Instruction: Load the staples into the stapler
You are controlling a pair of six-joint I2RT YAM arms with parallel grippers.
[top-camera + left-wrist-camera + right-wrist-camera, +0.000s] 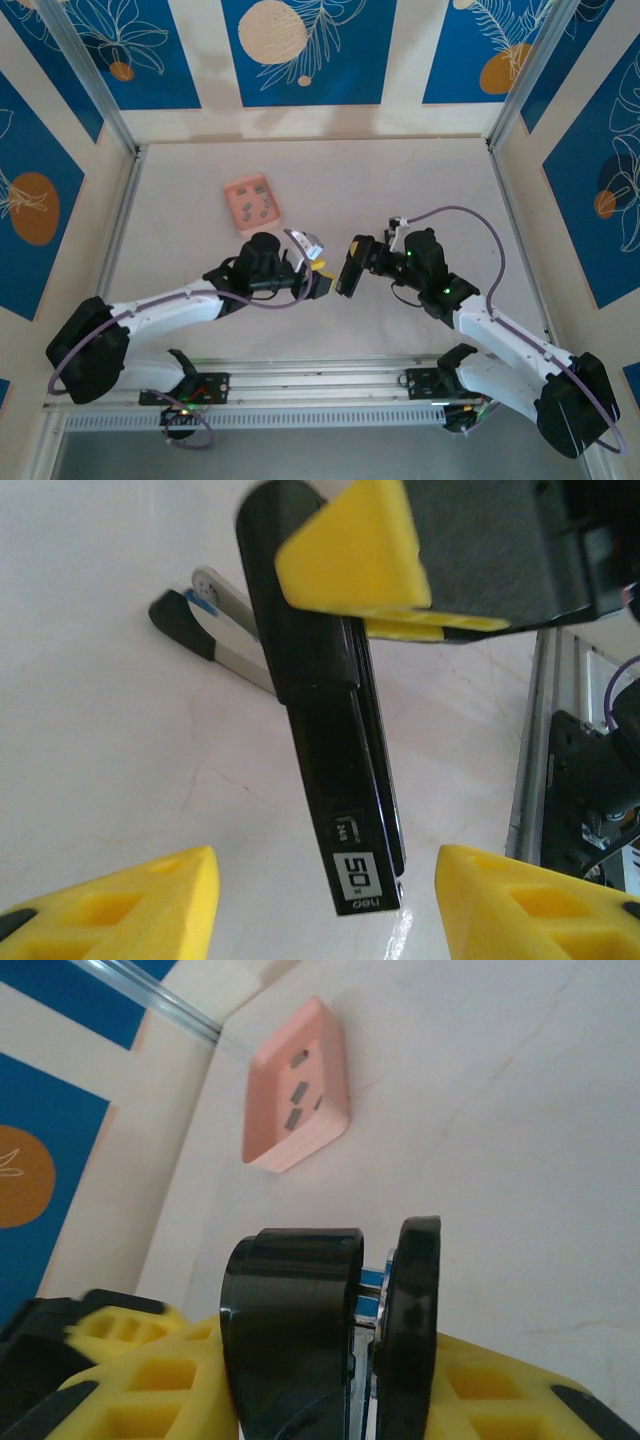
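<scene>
The right gripper is clamped on the stapler. Its yellow fingers press the black body from both sides near one end, so the bar juts out ahead of it, clear of the table. The left gripper stands wide, one finger on each side of the stapler's free end with clear gaps — it holds nothing.

A silvery bar with a black tip splays off the black body at an angle, on the side away from the left gripper. The stapler looks hinged open, though I cannot tell whether the staple channel is exposed.

The stapler should handle as a stiff, glossy piece of modest weight, probably slick under the pads. Because it is hinged, the loose half may swing when it is tilted. The flat sides of the black body look like the safest hold, leaving the silvery part free to take the load.

The staples are a few small grey strips lying in the pink box, which sits on the table well beyond the right gripper and off to its left. They are probably very light and brittle, and a strip may snap if squeezed or bent. Since they lie flat, a gentle pinch across the long edges seems best.
</scene>
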